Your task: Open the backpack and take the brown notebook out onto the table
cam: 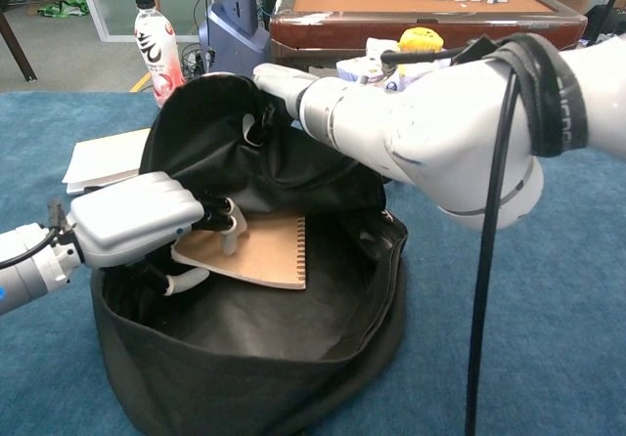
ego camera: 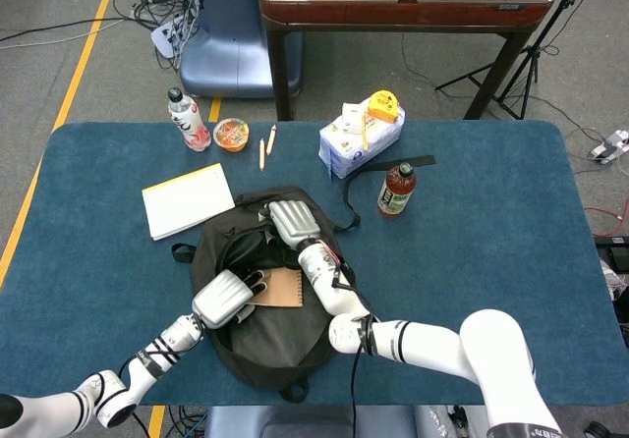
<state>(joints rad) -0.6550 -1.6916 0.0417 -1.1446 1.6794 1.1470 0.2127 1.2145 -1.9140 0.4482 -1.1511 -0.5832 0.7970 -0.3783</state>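
Observation:
The black backpack (ego camera: 257, 345) (cam: 293, 358) lies open in the middle of the blue table. My left hand (ego camera: 225, 298) (cam: 142, 219) grips the near-left corner of the brown spiral notebook (ego camera: 280, 288) (cam: 262, 252), fingers over the cover and thumb beneath. The notebook is tilted up inside the bag's mouth. My right hand (ego camera: 293, 224) (cam: 284, 82) holds the far upper flap of the backpack raised, its fingers hidden in the fabric.
A white notepad (ego camera: 187, 199) (cam: 98, 157) lies left of the bag. A drink bottle (ego camera: 187, 119), a small cup (ego camera: 231, 134), two pencils (ego camera: 262, 151), a tissue pack (ego camera: 359, 136) and a brown tea bottle (ego camera: 396, 189) stand behind. A loose black strap (ego camera: 388, 168) runs beside the tea bottle.

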